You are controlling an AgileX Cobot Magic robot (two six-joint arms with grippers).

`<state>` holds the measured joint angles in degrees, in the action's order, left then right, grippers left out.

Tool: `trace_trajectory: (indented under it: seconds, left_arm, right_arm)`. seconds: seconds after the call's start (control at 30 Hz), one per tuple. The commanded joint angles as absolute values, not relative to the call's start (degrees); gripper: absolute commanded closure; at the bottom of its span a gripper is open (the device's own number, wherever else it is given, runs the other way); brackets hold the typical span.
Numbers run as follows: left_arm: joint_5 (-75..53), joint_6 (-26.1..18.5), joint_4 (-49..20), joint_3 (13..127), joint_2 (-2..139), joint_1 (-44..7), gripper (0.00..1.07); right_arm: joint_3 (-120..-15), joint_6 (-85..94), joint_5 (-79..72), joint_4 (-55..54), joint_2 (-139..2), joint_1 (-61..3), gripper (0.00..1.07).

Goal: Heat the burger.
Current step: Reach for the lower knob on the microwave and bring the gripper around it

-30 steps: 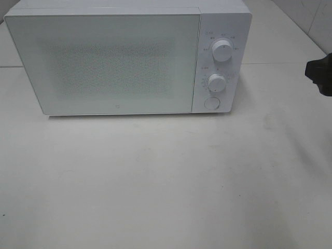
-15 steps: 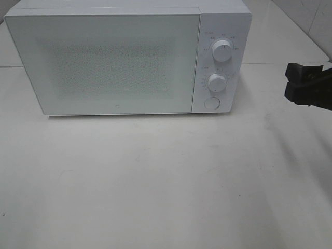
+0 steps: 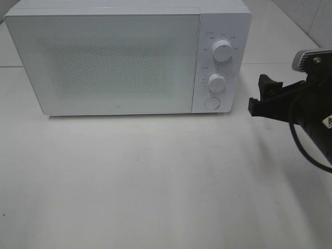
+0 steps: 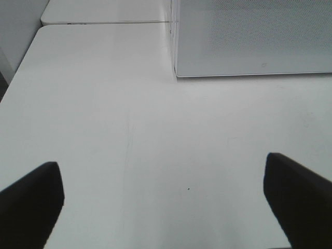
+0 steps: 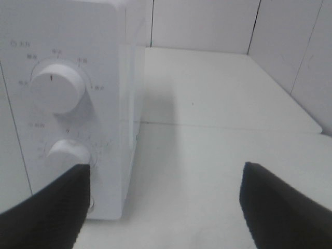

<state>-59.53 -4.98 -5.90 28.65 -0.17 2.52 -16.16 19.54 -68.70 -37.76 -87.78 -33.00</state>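
Hovering beside the microwave's (image 3: 119, 62) illegibly labelled dials (image 3: 222, 52), right tool (image 3: 259, 95) gapes.

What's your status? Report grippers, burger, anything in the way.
Left gripper open, empty, over the table. Right gripper open, empty, beside the microwave, not touching. Burger not in view. Its door shut.

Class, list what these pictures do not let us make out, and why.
Burger: in no view; the closed, speckled door of the microwave hides the inside.
Upper dial labels: too small in the exterior high view, blurred in the right wrist view.
Left hand: outside the exterior high view; its wrist view shows only fingertips.
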Motion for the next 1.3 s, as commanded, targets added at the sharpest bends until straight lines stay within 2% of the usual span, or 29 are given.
trace_trajectory:
  seconds: [0.03, 0.7, 1.3]
  left_arm:
    - [-59.0, -4.9, -6.0, 28.5, -1.0, 2.8, 0.06]
    - [-59.0, -4.9, -6.0, 28.5, -1.0, 2.8, 0.06]
    - [-59.0, -4.9, -6.0, 28.5, -1.0, 2.8, 0.06]
  right_arm:
    - [-17.9, 17.1, -78.1, -41.9, -91.3, -36.6, 0.31]
    - [-33.3, 16.3, -78.0, -44.2, -105.9, -40.9, 0.31]
    - [-44.5, 20.6, -78.0, -45.7, -117.1, -40.3, 0.31]
